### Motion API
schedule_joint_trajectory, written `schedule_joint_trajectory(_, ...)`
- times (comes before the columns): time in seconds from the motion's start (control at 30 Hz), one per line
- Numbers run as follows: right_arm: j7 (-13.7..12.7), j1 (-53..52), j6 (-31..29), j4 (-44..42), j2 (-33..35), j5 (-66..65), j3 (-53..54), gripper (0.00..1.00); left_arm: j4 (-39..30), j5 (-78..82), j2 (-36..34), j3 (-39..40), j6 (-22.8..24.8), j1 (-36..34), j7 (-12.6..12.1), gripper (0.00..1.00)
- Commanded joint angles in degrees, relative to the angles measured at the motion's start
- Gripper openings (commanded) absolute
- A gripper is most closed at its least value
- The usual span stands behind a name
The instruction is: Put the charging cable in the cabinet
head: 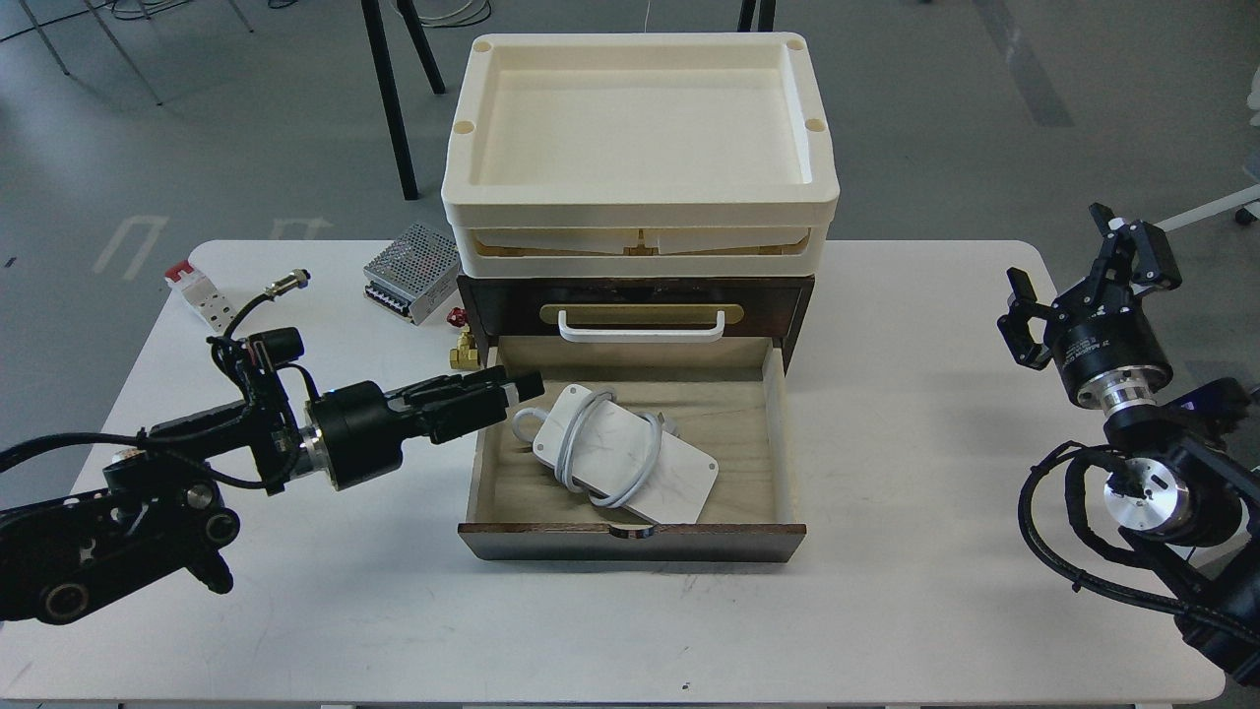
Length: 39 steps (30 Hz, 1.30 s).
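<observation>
**Charging cable lies in the open drawer**

The charging cable (624,463) is seen flat in the cabinet (636,448) drawer. It is judged light, stiff and smooth; its looped cord offers grip. The left tool (512,388) is empty, fingers near-closed; the right tool (1083,271) is spread, empty.

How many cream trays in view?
2, stacked on the cabinet: top tray and lower tray directly beneath it. More could be hidden inside the stack.
</observation>
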State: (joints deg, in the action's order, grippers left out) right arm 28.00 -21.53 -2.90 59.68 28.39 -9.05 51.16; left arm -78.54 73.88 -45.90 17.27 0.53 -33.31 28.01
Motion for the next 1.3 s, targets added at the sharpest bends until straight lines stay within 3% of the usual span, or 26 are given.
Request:
schedule_joint_trajectory(0.0, 0.00, 0.00, 0.00, 0.00, 0.00, 0.00, -0.09, 0.99, 0.32, -13.11, -4.80, 2.76, 0.00, 2.90, -0.01, 0.83)
schedule_joint_trajectory(0.23, 0.00, 0.00, -0.09, 0.00, 0.00, 0.00, -0.27, 0.99, 5.23, -41.85, -11.14, 3.56, 0.70, 5.53, -0.01, 0.84)
schedule_joint_trajectory(0.4, 0.00, 0.00, -0.09, 0.09, 0.00, 0.00, -0.36, 0.99, 11.20, -62.16, -9.82, 3.47, 1.31, 6.51, -0.01, 0.85)
schedule_joint_trajectory(0.53, 0.00, 0.00, -0.18, 0.09, 0.00, 0.00, -0.36, 0.99, 16.13, -71.66, -4.13, 4.00, 5.35, 6.42, -0.01, 0.86)
schedule_joint_trajectory(0.77, 0.00, -0.09, -0.26, 0.17, 0.00, 0.09, 0.08, 0.99, 31.14, -74.85, 7.48, 11.90, 13.34, 6.16, -0.01, 0.87)
schedule_joint_trajectory(0.97, 0.00, 0.00, -0.35, 0.09, 0.00, 0.09, 0.52, 0.99, 45.65, -74.85, 16.71, 17.10, 25.21, 5.98, -0.01, 0.88)
schedule_joint_trajectory(1.27, 0.00, 0.00, -0.35, 0.09, 0.00, 0.09, 0.52, 0.99, 48.75, -74.50, 18.31, 16.83, 27.47, 5.80, -0.01, 0.91)
